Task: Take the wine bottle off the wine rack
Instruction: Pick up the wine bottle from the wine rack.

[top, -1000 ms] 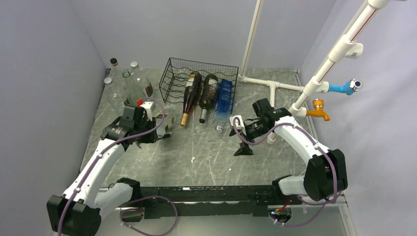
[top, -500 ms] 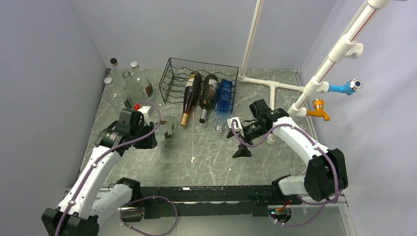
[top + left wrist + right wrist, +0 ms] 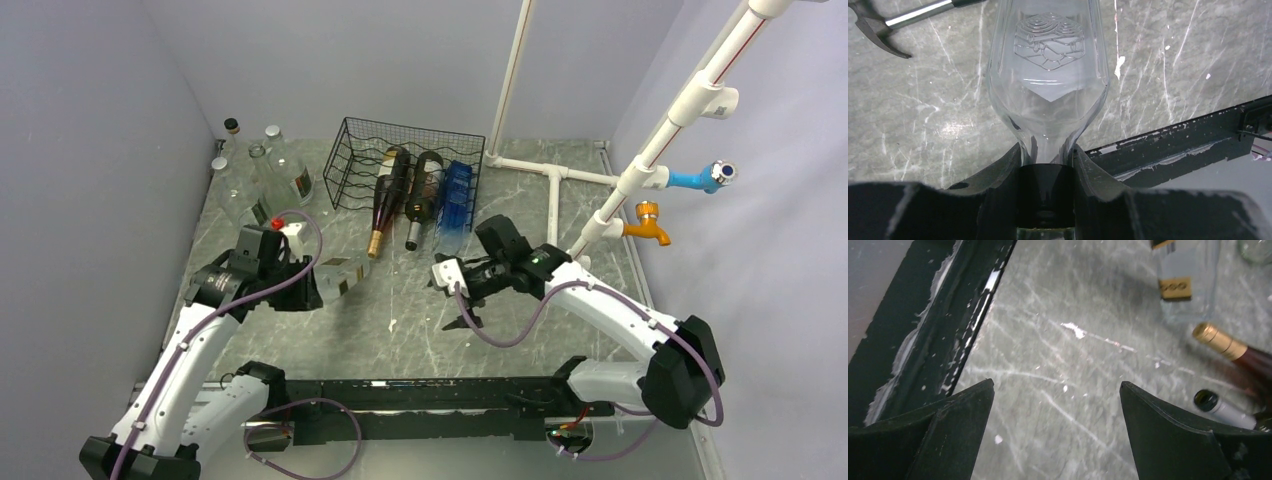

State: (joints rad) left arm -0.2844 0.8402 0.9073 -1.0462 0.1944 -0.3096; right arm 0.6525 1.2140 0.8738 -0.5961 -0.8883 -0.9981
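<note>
Wine bottle [image 3: 345, 272], clear glass, pinched at neck by left hand [image 3: 1046, 155], near wine rack [image 3: 404, 133]; right hand [image 3: 1056, 384] spread wide.

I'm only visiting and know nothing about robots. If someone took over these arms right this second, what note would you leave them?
Left gripper: shut on the neck of a clear glass bottle, which is outside the wine rack, to its left.
Right gripper: open, holding nothing, above the table in front of the rack.
Lying in the rack: gold-capped bottle, dark bottle, blue bottle.
Done: one bottle out. Left: pass it to the right gripper.
</note>
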